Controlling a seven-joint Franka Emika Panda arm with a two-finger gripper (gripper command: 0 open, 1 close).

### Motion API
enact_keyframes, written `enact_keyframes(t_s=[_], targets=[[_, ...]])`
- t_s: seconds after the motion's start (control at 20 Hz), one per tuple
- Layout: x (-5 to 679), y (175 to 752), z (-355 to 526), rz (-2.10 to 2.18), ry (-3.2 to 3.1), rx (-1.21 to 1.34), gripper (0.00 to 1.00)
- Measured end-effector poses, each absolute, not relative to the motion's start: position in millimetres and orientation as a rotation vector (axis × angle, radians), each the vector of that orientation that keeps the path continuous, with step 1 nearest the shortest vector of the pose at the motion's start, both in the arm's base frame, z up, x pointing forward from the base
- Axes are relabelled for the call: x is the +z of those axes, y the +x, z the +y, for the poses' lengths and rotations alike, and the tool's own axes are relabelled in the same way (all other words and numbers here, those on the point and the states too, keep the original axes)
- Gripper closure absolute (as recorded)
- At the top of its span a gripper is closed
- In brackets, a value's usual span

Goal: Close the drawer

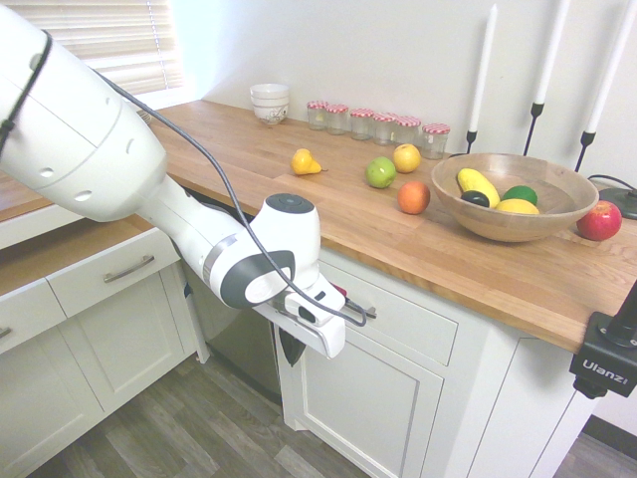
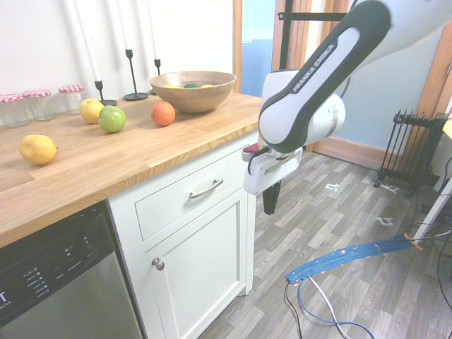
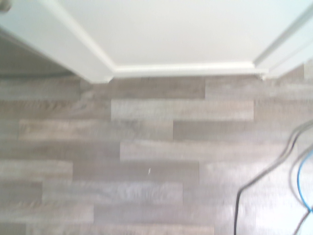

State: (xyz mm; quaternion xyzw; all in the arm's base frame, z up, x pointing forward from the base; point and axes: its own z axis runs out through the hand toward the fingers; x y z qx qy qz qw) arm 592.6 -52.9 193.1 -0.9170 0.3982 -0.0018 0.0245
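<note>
While the wide white panelled drawer [image 2: 187, 194] with its curved silver bar handle [image 2: 206, 188] sits flush under the butcher-block wooden countertop [image 2: 106, 166], the job looks finished or all but finished. Going left to right in the second exterior view, a black dishwasher [image 2: 53, 282] stands at 8 o'clock of the drawer, the white cabinet door [image 2: 201, 265] with 1 round knob lies at 6 o'clock, and the dark two-finger gripper [image 2: 269, 198] hangs at 3 o'clock, apart from the front, fingers together on nothing and pointing at the grey plank floor [image 2: 339, 226]. One risk, as I judge it, is a careless swing clipping the cabinet corner or the handle and tugging the drawer out again. Whether any sliver of gap remains is hard to tell; the wrist view shows only floor and white cabinet base [image 3: 186, 34].
</note>
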Motion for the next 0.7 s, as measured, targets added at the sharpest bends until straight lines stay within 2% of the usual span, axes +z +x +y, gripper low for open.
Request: enact_keyframes(t_s=[0.1, 0.15, 0.4, 0.7], targets=[[209, 568, -50, 1.221, -2.843, 0.001, 1.00], [216, 556, -48, 1.214, -2.846, 0.002, 0.00], [241, 498, -40, 1.189, -2.862, -0.013, 0.00], [260, 468, -40, 1.185, -2.860, -0.033, 0.00]])
